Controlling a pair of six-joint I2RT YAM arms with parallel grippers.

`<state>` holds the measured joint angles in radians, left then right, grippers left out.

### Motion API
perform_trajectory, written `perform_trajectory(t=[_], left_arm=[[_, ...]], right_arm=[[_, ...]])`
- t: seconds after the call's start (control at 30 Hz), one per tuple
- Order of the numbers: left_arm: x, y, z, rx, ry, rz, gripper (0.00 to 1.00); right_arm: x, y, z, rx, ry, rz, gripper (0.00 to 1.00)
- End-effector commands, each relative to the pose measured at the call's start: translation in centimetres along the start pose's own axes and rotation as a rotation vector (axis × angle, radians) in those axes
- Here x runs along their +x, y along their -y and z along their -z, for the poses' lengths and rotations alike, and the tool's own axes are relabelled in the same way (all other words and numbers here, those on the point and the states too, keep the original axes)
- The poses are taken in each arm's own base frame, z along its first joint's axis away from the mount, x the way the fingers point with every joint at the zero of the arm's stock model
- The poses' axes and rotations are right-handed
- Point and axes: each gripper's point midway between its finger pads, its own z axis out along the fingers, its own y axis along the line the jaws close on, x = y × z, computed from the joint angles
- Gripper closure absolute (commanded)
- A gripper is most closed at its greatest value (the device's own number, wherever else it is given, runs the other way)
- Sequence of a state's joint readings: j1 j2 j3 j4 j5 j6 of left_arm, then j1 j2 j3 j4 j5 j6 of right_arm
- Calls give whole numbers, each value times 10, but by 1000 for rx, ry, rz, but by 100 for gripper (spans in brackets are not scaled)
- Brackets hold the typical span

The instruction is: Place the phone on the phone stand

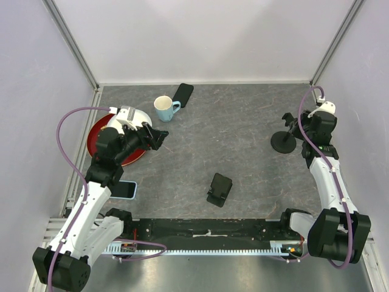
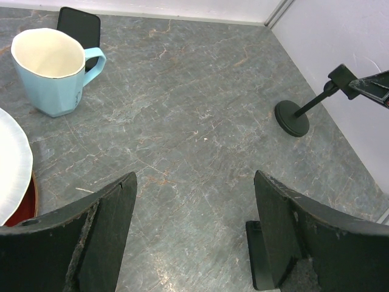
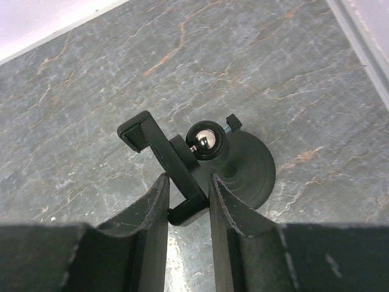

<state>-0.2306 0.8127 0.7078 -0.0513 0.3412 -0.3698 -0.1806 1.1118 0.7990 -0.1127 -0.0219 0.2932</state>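
Two phones lie on the grey stone-patterned bench point(image 1: 243, 121): a black slab phone point(image 1: 183, 94) and a pale-blue-edged phone point(image 1: 126, 189). There are two black stands, a small folding stand point(image 1: 219, 189) and a round-based pole stand point(image 1: 283, 141). There is one light-blue ceramic mug point(image 1: 164, 108), one red round plate point(image 1: 97, 137) and one white plate point(image 2: 11, 164).

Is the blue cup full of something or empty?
Empty. The left wrist view looks down into the blue cup and shows only its bare cream inside, with no drink in it.

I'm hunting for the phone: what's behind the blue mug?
A black phone lies flat on the table behind the blue mug. From the left wrist the mug's rim and handle cover its near end.
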Motion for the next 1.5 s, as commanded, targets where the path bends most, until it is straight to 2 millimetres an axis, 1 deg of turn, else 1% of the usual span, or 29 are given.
perform_trajectory(t=[0.0,0.07,0.13,0.17,0.2,0.23,0.3,0.33,0.4,0.43,0.5,0.53,0.7,0.8,0.9,0.97,1.03,1.07,1.1,1.17,1.23,1.27,1.3,1.37,1.4,1.47], left_arm=[[-25,8,3,13,60,-9,16],[-25,9,3,15,59,-9,16],[-25,9,3,14,60,-9,16],[-24,8,2,12,59,-8,16],[-24,8,2,12,58,-8,16],[-25,8,2,12,59,-8,16],[-24,8,2,11,56,-7,16],[-24,8,2,11,56,-9,16],[-24,7,2,11,55,-8,16],[-24,7,2,11,55,-8,16],[-23,8,1,11,53,-8,16],[-23,7,1,11,53,-8,16],[-24,8,1,14,52,-8,16],[-24,8,2,14,52,-8,16],[-23,8,1,14,51,-7,16],[-23,8,1,14,51,-7,16],[-23,8,1,15,49,-7,16],[-23,8,1,15,49,-7,16],[-22,8,0,14,46,-6,16],[-23,8,0,14,47,-8,16],[-22,8,0,15,42,-6,16],[-22,7,0,13,41,-6,16],[-21,7,-1,14,38,-5,16],[-20,7,-1,15,33,-3,16],[-20,7,-2,16,32,-5,16],[-19,7,-3,16,26,-1,16]], right_arm=[[-14,-40,5,-193,31,-21,100],[-16,-57,8,-267,34,6,100],[-13,-83,14,-379,17,59,100],[-12,-93,17,-413,12,75,100],[-9,-103,20,-459,1,93,100],[-5,-119,26,-511,-7,124,100],[0,-132,29,-559,-12,177,100],[9,-152,36,-617,-29,211,100],[16,-163,39,-652,-39,252,100],[23,-174,42,-687,-53,272,100],[26,-183,46,-713,-56,294,100],[29,-191,50,-742,-59,308,100],[39,-208,62,-806,-62,360,100],[41,-214,66,-827,-61,375,100],[42,-215,65,-820,-63,379,100],[42,-216,65,-820,-62,378,98],[40,-216,65,-812,-57,375,83],[39,-216,64,-804,-58,364,72],[38,-215,63,-790,-51,361,51],[34,-214,65,-778,-40,347,39],[25,-210,68,-756,-7,332,17],[21,-210,70,-749,7,326,15],[14,-208,74,-736,26,304,6],[6,-205,76,-707,51,283,6],[-3,-205,81,-700,72,258,5],[-15,-202,83,-658,99,207,5]])
